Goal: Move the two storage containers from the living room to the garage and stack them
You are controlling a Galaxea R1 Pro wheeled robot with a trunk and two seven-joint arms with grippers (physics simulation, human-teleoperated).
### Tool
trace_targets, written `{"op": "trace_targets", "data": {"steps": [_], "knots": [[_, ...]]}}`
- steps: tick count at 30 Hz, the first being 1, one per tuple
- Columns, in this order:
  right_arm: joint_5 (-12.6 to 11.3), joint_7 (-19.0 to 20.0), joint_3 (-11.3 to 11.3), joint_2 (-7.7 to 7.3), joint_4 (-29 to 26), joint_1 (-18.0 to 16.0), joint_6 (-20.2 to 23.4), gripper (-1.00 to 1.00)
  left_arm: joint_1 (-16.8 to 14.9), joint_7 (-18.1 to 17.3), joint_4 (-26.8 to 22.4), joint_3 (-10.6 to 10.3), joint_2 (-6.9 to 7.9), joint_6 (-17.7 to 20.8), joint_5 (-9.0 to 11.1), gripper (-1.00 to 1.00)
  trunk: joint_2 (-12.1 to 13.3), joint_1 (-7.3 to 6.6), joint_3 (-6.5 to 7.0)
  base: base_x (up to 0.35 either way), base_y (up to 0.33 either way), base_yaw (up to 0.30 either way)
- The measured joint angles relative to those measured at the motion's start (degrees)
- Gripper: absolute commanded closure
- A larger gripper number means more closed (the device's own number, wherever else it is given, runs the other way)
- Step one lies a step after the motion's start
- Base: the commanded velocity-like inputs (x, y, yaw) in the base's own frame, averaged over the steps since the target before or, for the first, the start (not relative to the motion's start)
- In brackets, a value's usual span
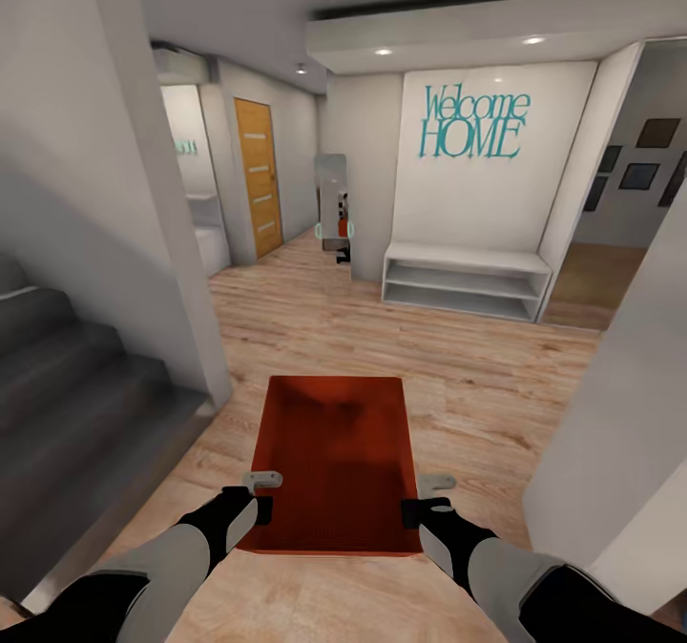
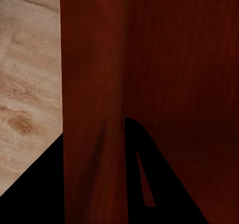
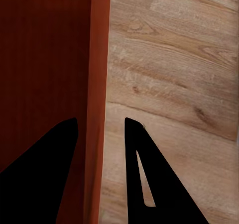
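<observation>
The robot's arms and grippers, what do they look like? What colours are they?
Each arm has a light grey forearm that turns black at the wrist, with more black near the elbow. The left gripper and right gripper have small pale grey fingers with rounded tips. Up close, the fingers look like black pointed wedges with a narrow slot.

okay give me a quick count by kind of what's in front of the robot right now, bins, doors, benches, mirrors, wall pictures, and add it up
Red-orange storage container, held by the left pincer and right pincer: 1
Honey-wood door: 1
White shelf bench: 1
Standing mirror: 1
Dark framed wall pictures that can be made out: 5
Total: 9
</observation>
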Motion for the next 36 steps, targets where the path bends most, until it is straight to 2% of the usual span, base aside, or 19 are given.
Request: {"op": "trace_targets", "data": {"steps": [36], "knots": [[-0.1,0.0,0.2,-0.19,-0.3,0.0,0.1,1.0,0.0,0.1,0.0,0.4,-0.14,-0.1,-0.3,1.0,0.0,0.0,0.0,0.322,0.0,0.0]]}}
